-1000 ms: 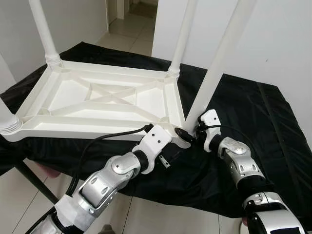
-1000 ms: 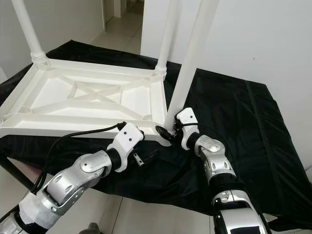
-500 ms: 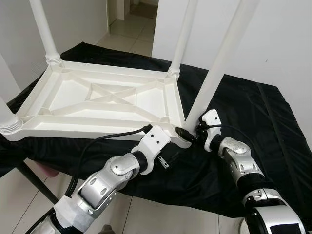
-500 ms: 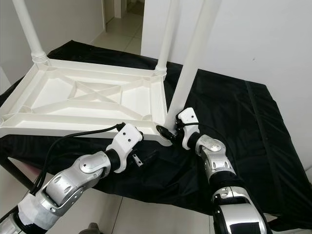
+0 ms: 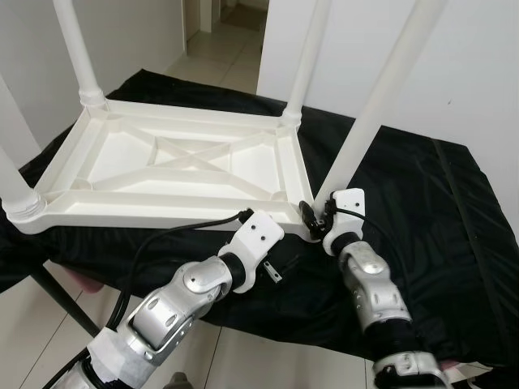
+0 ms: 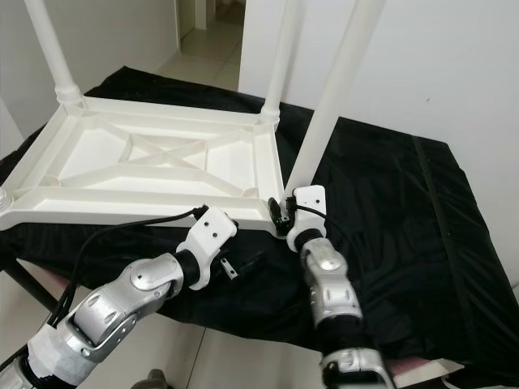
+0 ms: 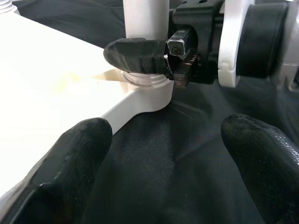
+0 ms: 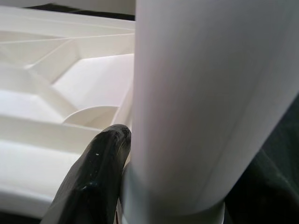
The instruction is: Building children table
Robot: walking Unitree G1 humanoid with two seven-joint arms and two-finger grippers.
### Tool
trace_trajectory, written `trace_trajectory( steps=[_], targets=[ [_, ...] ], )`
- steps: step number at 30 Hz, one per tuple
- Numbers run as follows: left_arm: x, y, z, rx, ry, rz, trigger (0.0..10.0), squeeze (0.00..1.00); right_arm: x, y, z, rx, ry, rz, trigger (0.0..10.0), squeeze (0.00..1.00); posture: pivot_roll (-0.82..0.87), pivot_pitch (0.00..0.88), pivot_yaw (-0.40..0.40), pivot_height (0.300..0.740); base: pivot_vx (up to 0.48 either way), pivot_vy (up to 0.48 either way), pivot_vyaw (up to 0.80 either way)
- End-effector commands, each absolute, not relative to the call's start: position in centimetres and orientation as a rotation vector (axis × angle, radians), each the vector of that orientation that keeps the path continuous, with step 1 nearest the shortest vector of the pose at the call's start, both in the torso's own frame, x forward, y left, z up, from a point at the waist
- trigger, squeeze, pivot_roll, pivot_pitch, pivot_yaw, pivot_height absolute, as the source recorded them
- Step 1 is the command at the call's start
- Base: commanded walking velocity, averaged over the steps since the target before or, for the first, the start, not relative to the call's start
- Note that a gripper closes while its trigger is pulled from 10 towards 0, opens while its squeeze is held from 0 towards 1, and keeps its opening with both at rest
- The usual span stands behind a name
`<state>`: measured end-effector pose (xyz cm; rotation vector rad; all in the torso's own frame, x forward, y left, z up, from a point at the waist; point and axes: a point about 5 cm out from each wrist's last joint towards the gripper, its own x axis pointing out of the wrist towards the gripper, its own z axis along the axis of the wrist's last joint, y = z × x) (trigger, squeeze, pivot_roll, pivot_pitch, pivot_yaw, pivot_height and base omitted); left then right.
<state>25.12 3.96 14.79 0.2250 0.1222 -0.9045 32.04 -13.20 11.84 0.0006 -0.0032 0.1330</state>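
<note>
A home interior. White walls (image 5: 478, 73) and pale floor tiles (image 5: 215, 61) show it. A hallway (image 5: 223, 16) opens behind the table.

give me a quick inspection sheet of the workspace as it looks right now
surface: black cloth-covered table, creased.
job's things: white plastic children's table top upside down, four white legs pointing up; the near-right leg leans.
clutter: nothing seen.
hands: right hand shut on the near-right leg's base; left hand open, just under the table top's near corner.
cables: black cable along the left arm.
surroundings: white walls, tiled floor, open doorway behind.
</note>
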Motion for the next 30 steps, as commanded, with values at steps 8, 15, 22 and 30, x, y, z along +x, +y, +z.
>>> trace_trajectory(
  steps=[8, 15, 22, 30],
  targets=[
    [24.4, 3.3, 14.7, 0.213, 0.143, -1.054, 10.0, 0.00, 30.7, -12.5, 11.2, 0.056, 0.059, -0.024, 10.0, 0.00, 0.14, 0.043, -0.088, 0.740, 0.000, 0.000, 0.00],
    [24.5, 3.2, 14.8, 0.214, 0.140, -1.052, 10.0, 0.00, 30.7, -12.7, 11.7, 0.060, 0.049, -0.008, 10.0, 1.00, 0.15, 0.041, -0.093, 0.740, 0.000, 0.000, 0.00],
    [24.6, 3.3, 14.9, 0.213, 0.138, -1.044, 10.0, 0.00, 31.7, -14.6, 13.1, 0.043, -0.003, 0.131, 10.0, 1.00, 0.15, 0.040, -0.098, 0.740, 0.000, 0.000, 0.00],
    [24.8, 3.3, 15.0, 0.213, 0.134, -1.044, 10.0, 0.00, 32.8, -16.0, 13.4, -0.052, 0.012, 0.442, 10.0, 0.00, 0.15, 0.037, -0.095, 0.740, 0.000, 0.000, 0.00]
  ],
)
